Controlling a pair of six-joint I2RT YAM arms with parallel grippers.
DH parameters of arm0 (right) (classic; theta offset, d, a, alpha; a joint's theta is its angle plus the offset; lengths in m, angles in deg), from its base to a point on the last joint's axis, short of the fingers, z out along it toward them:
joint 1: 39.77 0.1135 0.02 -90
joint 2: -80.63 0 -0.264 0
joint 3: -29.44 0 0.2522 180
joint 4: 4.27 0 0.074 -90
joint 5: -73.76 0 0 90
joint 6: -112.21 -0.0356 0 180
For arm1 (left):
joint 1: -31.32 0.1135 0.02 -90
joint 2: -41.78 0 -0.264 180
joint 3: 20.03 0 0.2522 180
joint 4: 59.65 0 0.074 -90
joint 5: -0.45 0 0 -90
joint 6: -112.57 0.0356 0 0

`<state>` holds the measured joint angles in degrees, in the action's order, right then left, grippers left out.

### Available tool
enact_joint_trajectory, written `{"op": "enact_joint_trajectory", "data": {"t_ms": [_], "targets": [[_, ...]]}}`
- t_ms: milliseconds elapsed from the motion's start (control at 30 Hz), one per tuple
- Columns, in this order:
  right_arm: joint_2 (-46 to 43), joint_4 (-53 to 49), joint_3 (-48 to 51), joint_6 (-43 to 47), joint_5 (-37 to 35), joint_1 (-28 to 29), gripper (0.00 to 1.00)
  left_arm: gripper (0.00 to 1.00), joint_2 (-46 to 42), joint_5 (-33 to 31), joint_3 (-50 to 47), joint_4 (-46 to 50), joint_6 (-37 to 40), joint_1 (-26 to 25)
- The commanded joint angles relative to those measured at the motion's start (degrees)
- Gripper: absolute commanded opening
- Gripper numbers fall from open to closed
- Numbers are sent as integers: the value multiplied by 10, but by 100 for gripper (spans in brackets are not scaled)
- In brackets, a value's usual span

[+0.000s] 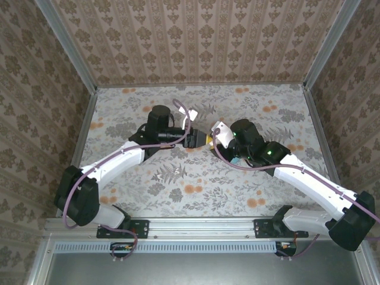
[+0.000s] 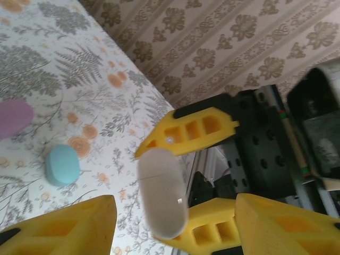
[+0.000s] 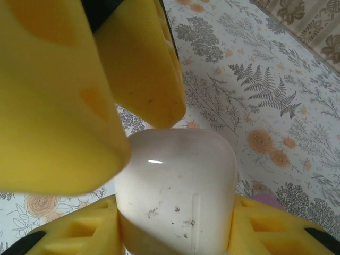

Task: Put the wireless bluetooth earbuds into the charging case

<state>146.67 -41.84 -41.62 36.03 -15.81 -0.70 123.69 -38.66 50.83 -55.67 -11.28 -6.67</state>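
The white charging case (image 3: 178,191) is pinched by the right pincer (image 3: 178,236), whose two yellow fingers (image 3: 69,234) are pressed against its lower sides. It is held above the floral desk (image 3: 265,79), with its rounded end pointing away from that wrist. A fine seam and a few dark specks are seen on its glossy shell.

The left pincer (image 2: 175,212) is spread. In its own wrist view its fingers (image 2: 64,228) are seen at 7 and 5 o'clock of the case, wide apart, with the case in line with the gap between them. From the right wrist those same fingers are seen at 10 and 12 o'clock of the case. One tip lies just at the rounded top, and whether it touches cannot be told.

In the overhead view the two pincers are seen tip to tip near the middle of the desk. The left arm (image 1: 113,163) is stretched in from 8 o'clock and the right arm (image 1: 309,178) from 4 o'clock.

In the left wrist view a teal case (image 2: 62,164) is seen lying on the desk at 9 o'clock of the held case. A pink case (image 2: 13,118) is seen at 10 o'clock of the teal one, apart from it.
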Motion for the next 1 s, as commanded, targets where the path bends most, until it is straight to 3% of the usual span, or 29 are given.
{"op": "enact_joint_trajectory", "data": {"t_ms": [0, 433, 967], "targets": [[-8, 17, -4, 13, 0, 5, 40, 60, 12, 21, 27, 3, 17, -8], [-10, 34, -3, 8, -4, 9, 40, 53, 30, 7, 53, 56, 46, -22], [-17, 40, 1, -6, -18, 9, 43, 20, 27, -3, 64, 87, 69, -20]]}}
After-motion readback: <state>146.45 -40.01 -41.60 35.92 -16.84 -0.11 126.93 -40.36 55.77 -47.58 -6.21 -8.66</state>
